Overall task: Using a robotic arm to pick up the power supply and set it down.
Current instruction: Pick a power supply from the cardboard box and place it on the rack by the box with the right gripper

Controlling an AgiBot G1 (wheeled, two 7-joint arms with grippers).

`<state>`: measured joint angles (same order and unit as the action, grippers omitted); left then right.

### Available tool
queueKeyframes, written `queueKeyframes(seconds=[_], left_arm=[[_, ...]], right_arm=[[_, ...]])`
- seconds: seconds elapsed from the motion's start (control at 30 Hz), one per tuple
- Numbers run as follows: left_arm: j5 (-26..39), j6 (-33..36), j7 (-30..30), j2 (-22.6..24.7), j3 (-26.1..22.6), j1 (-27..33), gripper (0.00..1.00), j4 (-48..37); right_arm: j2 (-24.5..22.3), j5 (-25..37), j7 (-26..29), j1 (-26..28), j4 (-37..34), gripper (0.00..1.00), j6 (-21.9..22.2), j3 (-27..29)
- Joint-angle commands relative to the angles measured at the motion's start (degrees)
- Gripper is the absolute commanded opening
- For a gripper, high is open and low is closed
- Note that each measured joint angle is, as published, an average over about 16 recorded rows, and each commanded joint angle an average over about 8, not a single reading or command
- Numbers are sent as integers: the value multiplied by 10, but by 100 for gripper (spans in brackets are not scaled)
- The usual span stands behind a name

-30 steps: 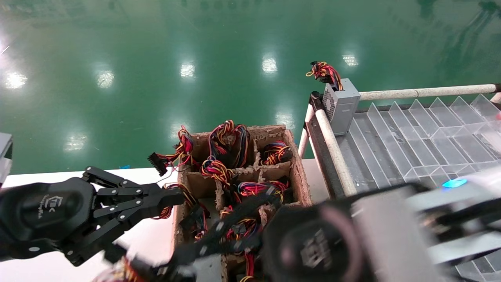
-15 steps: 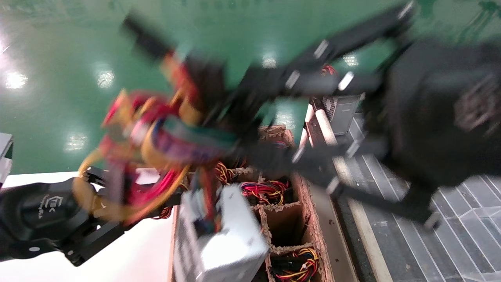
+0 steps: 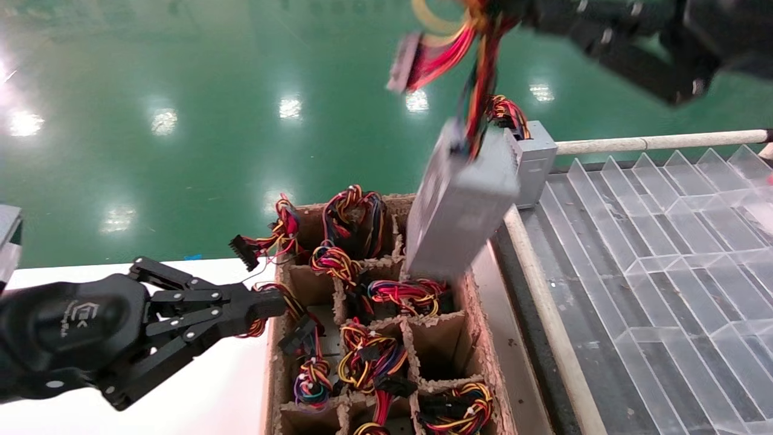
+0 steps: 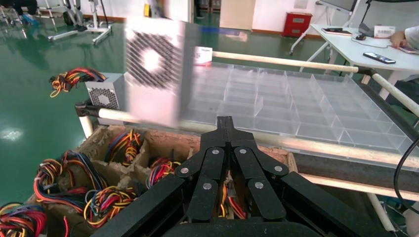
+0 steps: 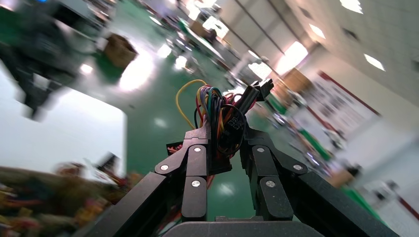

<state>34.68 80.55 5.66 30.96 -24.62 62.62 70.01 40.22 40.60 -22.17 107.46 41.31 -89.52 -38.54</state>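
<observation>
The power supply (image 3: 462, 205), a grey metal box, hangs tilted in the air over the far right corner of the cardboard crate (image 3: 468, 284). Its vented side shows in the left wrist view (image 4: 155, 69). My right gripper (image 3: 507, 9), at the top of the head view, is shut on its red-yellow-black wire bundle (image 5: 217, 106), and the box dangles from those wires. The bundle sits pinched between the right gripper's (image 5: 225, 131) fingers. My left gripper (image 3: 275, 302) is shut and empty, parked beside the crate's left wall.
The crate's compartments hold several more wired supplies. A second grey supply (image 3: 534, 160) stands on the corner of the rack of clear dividers (image 3: 664, 241), behind a pipe rail (image 3: 652, 143). A white table (image 3: 229, 374) lies under the left arm.
My right arm rose from low over the crate and swung up and to the right, pulling the power supply out by its wires. The left arm stayed put.
</observation>
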Motion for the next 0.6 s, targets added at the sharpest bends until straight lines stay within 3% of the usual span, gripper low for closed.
queueKeyframes(seconds=[0.03,0.27,0.6], left_arm=[[0,0,0,0,0,0,0,0],[0,0,0,0,0,0,0,0],[0,0,0,0,0,0,0,0]], right_arm=[[3,12,-13,18,-44,0,-1,-6],[22,72,-58,64,-190,0,42,-28],[46,105,-96,67,-324,0,89,-44]])
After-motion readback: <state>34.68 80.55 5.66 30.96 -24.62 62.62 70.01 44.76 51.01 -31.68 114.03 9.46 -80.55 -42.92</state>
